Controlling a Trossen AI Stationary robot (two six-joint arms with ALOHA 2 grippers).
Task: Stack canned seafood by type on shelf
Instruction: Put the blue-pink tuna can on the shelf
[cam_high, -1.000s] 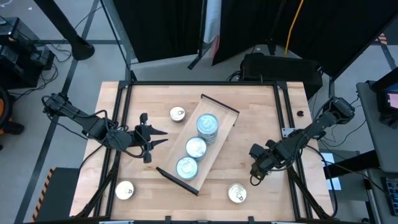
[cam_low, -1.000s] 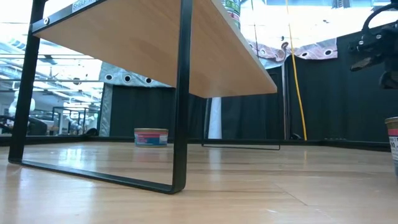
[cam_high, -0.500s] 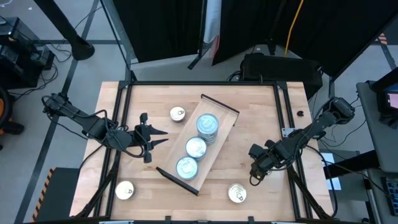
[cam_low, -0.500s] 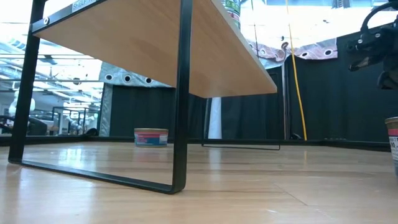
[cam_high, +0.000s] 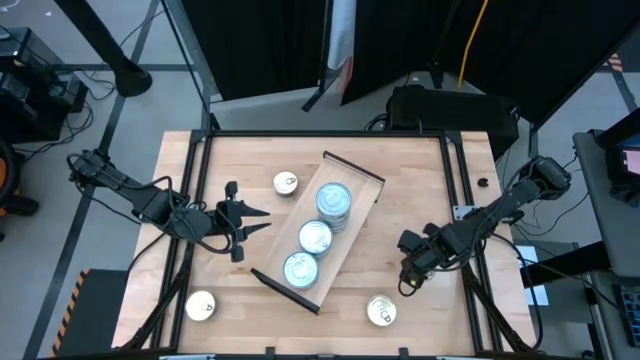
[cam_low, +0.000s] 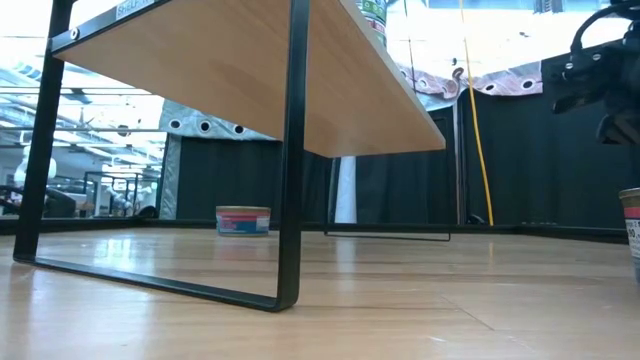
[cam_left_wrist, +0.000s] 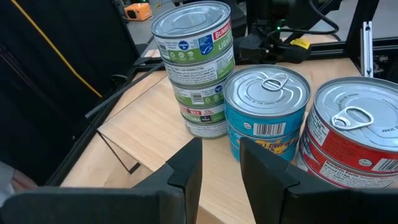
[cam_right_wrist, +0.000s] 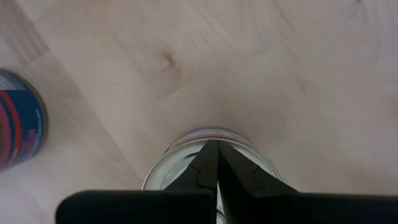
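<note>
On wooden shelf (cam_high: 352, 216): round metal tins (cam_high: 315, 237) stacked. Left end effector (cam_high: 252, 222) parted, empty; right end effector (cam_high: 407, 285) clenched, empty.

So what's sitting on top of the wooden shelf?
Three stacks of tins in a row along the shelf: green-labelled, blue, red. The lower tins' tops are covered by those above.

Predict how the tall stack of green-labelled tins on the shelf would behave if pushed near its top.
The green-labelled stack stands several tins high and narrow, so it would probably topple or shear apart. Its tins look rigid metal and should keep their shape. A fallen one could roll off the shelf.
</note>
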